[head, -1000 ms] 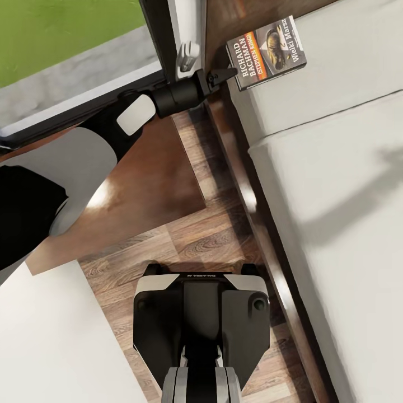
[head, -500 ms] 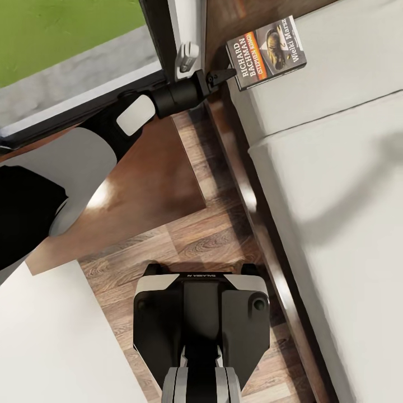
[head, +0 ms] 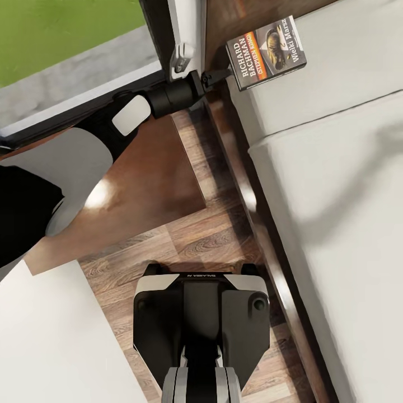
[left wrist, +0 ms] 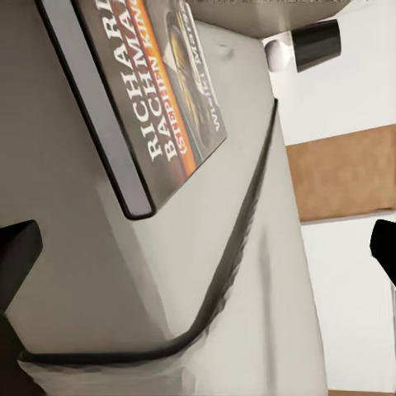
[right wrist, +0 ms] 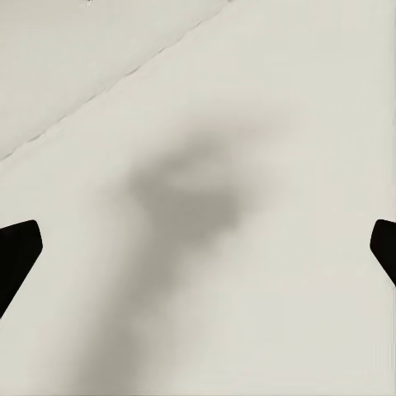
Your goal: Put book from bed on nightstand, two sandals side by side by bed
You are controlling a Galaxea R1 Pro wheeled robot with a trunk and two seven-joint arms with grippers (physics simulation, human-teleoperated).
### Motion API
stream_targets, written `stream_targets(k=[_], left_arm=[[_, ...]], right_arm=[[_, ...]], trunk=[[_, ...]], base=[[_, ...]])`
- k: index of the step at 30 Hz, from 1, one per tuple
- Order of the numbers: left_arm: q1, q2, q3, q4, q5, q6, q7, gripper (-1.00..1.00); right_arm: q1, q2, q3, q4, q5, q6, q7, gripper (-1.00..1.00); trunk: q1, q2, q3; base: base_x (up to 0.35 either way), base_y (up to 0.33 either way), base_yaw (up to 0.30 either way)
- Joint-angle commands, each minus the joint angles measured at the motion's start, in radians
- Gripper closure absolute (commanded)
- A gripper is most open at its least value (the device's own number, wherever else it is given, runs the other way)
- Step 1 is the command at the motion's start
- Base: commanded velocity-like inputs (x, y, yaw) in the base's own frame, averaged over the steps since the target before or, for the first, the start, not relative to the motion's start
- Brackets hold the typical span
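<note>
The book (head: 266, 52) lies flat on the bed's pale mattress (head: 336, 184), at the corner beside the wooden headboard (head: 235, 17). Its dark cover reads "RICHARD BACHMAN". My left gripper (head: 217, 74) reaches over the glossy brown nightstand (head: 145, 184), its tips just short of the book's near edge. In the left wrist view the book (left wrist: 140, 99) sits ahead of the left gripper (left wrist: 198, 247), whose black fingertips (left wrist: 16, 247) stand wide apart, open and empty. Over bare mattress (right wrist: 247, 99) hangs my right gripper (right wrist: 198, 247), open, casting a soft shadow.
A dark-framed glass opening (head: 162, 39) with green lawn beyond stands behind the nightstand. The bed's dark wooden side rail (head: 263, 235) runs along the wood-plank floor (head: 212, 240). My base (head: 201, 319) stands in that strip. A white flat surface (head: 50, 336) lies at the near left.
My left gripper has drawn back slightly from the book, toward the glass frame. The book has not moved. The shadow on the mattress has shifted a little.
</note>
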Motion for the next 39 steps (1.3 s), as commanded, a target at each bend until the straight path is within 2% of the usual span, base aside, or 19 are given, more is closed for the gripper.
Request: stream_targets(k=[1,13,20,39], left_arm=[[-0.001,0.000,-0.004,0.001,0.011,0.009,-0.002,-1.00],[0.001,0.033,-0.004,0.005,0.010,0.004,0.028,-1.00],[0.000,0.047,-0.004,0.020,0.010,-0.007,0.065,-1.00],[-0.007,0.054,-0.003,0.051,0.011,-0.042,0.161,-1.00]], right_arm=[[-0.001,0.000,0.000,0.001,0.004,0.003,0.005,-1.00],[0.000,-0.004,-0.001,-0.010,0.004,0.004,-0.002,-1.00],[0.001,-0.021,0.000,-0.011,0.003,0.004,-0.001,-1.00],[0.001,-0.049,-0.001,-0.006,0.001,0.006,0.002,-1.00]], trunk=[[0.000,-0.001,-0.001],[0.000,-0.001,-0.001],[0.000,-0.001,-0.001],[0.000,-0.001,-0.001]], base=[[0.000,0.000,0.000],[0.000,0.000,0.000],[0.000,0.000,0.000],[0.000,0.000,0.000]])
